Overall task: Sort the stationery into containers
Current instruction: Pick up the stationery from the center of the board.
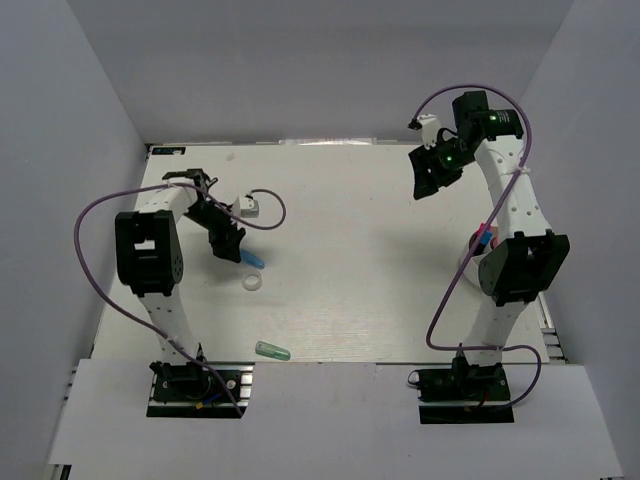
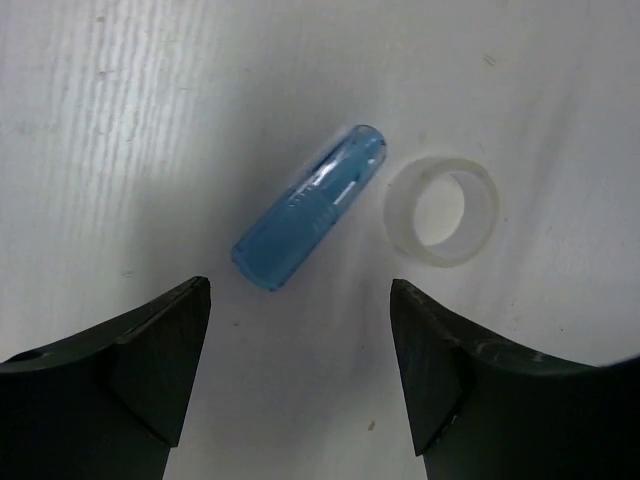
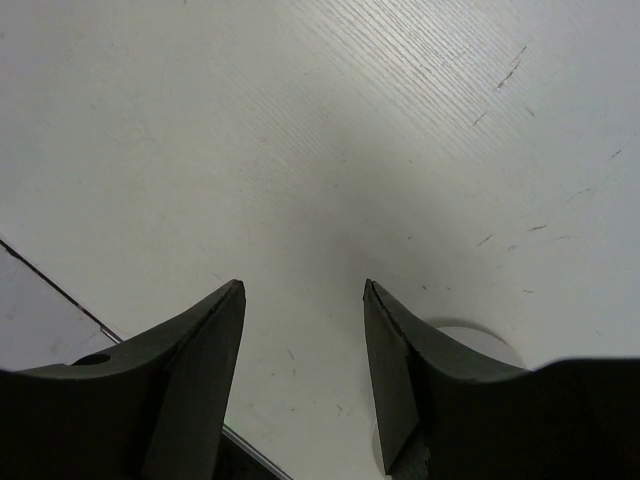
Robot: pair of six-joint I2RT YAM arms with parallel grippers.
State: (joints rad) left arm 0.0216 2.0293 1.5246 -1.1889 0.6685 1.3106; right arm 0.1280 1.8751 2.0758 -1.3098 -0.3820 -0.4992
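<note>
Across the white table (image 1: 340,250), the left gripper (image 2: 300,300) hangs low with its jaws spread wide, holding nothing. The right gripper (image 3: 303,290), at the far right, is likewise parted and empty, with part of a white cup (image 3: 480,345) showing behind one finger. A blue marker (image 2: 310,210) lies slanted just ahead of the left jaws, a green marker (image 1: 271,350) lies well apart near the front edge, and the white ring (image 2: 443,210) sits just beside the blue marker, not touching it.
</note>
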